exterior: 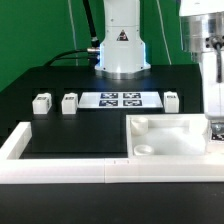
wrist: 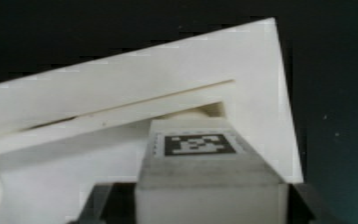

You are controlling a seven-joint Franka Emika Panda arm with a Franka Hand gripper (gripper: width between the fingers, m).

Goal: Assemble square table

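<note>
The square table top is a white tray with a raised rim and round corner sockets. It lies at the front of the exterior view's right. My gripper hangs at its right corner. In the wrist view my gripper is shut on a white tagged leg block, with a black finger against each side of it. The block stands over a corner of the table top. Three more leg blocks rest on the black mat: two on the exterior view's left and one to the right.
The marker board lies flat between the loose leg blocks, in front of the arm's base. A long white border rail runs along the front edge and up the left side of the mat.
</note>
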